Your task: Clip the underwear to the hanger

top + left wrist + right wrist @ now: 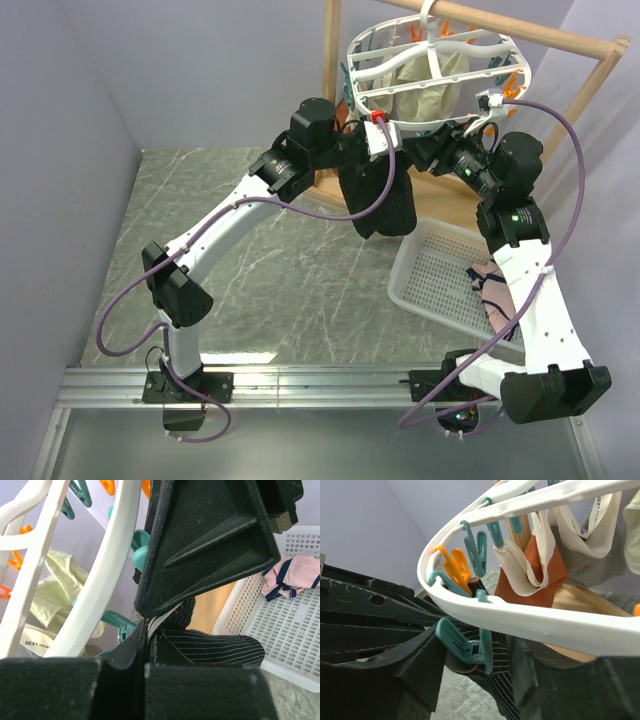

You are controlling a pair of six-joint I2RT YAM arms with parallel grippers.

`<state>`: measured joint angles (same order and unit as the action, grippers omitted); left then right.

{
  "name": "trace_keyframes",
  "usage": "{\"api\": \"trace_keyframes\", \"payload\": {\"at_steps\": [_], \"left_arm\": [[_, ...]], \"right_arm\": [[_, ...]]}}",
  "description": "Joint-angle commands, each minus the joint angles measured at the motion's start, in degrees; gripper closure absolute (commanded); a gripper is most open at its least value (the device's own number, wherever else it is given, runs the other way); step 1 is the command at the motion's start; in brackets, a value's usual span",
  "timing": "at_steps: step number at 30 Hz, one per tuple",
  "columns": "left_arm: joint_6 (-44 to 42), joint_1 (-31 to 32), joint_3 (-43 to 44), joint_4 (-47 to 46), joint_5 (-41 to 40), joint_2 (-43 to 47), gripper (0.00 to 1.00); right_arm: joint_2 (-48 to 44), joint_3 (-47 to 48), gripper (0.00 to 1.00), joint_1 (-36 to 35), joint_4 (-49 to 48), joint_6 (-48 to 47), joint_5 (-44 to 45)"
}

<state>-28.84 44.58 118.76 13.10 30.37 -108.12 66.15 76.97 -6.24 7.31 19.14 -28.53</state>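
The left gripper (pixel 150 630) is clamping a fold of the underwear's (pixel 215 645) waistband, jaws pressed together on the cloth, and is holding it up right under the near rim of the hanger (pixel 520 617). The rest of the underwear is hanging free below it, above the far edge of the table (pixel 260 260) and just beyond the far corner of the basket (pixel 430 270).

The right gripper (pixel 428 142) is reaching in from the right at the same spot. In the right wrist view its jaws are standing apart, on either side of a teal clip (pixel 465 647) and gripping nothing. That clip is dangling from the rim, and its tip is lying against the pinstriped cloth. I cannot tell whether it is actually biting the cloth.

The clipping step itself looks to be in hand, with the first corner being fastened. Next, that bite needs checking before the left gripper lets go. If it is holding, the left gripper needs to shift along the waistband to a second clip. If not, the right gripper needs to squeeze the clip open again around the fold.

A cream cloth (pixel 430 85) and a rust cloth (pixel 535 575) are hanging from other clips.
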Motion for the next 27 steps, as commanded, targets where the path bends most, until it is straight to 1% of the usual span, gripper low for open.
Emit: {"api": "trace_keyframes", "payload": {"at_steps": [1,2,3,5,6,9,13,16,17,19,20,22,23,24,25,27], "left_arm": [[0.1,-0.28,2.44,-2.56,1.36,0.27,1.0],[-0.16,-0.37,2.35,-2.38,1.36,0.27,1.0],[-0.34,-0.37,2.35,-2.21,1.36,0.36,1.0],[-0.95,-0.54,2.09,-1.07,1.62,0.36,1.0],[-1.22,-0.54,1.92,-0.8,1.71,0.62,1.0],[-1.39,-0.89,-0.01,-0.45,1.45,1.59,1.0],[-1.04,-1.77,-1.6,0.25,1.45,2.12,0.99],[-0.95,-2.39,-2.82,0.61,1.36,2.73,0.89],[-0.95,-2.48,-3.18,0.69,1.27,2.91,0.81],[-1.13,-2.74,-3.88,0.96,1.36,3.43,0.74],[-0.87,-2.92,-4.23,0.87,1.62,3.7,0.66],[-0.69,-3.18,-5.55,0.61,2.06,4.49,0.59],[-0.69,-3.18,-5.99,0.43,2.06,5.1,0.53],[-0.6,-3.44,-6.69,0.78,2.58,5.37,0.5],[-0.43,-3.53,-7.05,1.13,2.68,5.72,0.41],[-0.17,-3.97,-8.1,2.09,3.29,6.94,0.33]], "right_arm": [[-0.14,2.92,0.43,-0.44,-0.37,0.46,-0.29],[-0.06,3.01,0.4,-0.35,-0.37,0.46,-0.21],[-0.32,3.19,0.35,-0.35,-0.28,0.55,-0.12],[-0.49,3.19,0.31,-0.35,-0.19,0.81,0.06],[-0.5,3.45,0.25,-0.35,0.07,0.99,0.06],[-0.85,4.15,0.15,-0.35,1.12,1.52,-0.64],[-1.46,4.59,0.12,-0.35,3.32,1.78,-1.61],[-1.9,4.59,0.11,-0.44,4.99,1.17,-2.66],[-2.08,4.51,0.11,-0.35,5.52,0.91,-2.93],[-2.52,4.07,0.11,-0.44,7.0,0.29,-3.89],[-2.69,3.72,0.1,-0.35,7.28,0.11,-4.33],[-3.66,2.84,0.09,-0.35,8.41,-0.85,-5.13],[-4.01,2.49,0.09,-0.35,8.77,-1.64,-5.21],[-4.79,1.79,0.09,-0.44,9.64,-1.99,-5.56],[-5.15,1.43,0.08,-0.35,10.0,-2.43,-5.74],[-6.55,0.21,0.08,-0.35,10.96,-4.01,-5.92]]}}
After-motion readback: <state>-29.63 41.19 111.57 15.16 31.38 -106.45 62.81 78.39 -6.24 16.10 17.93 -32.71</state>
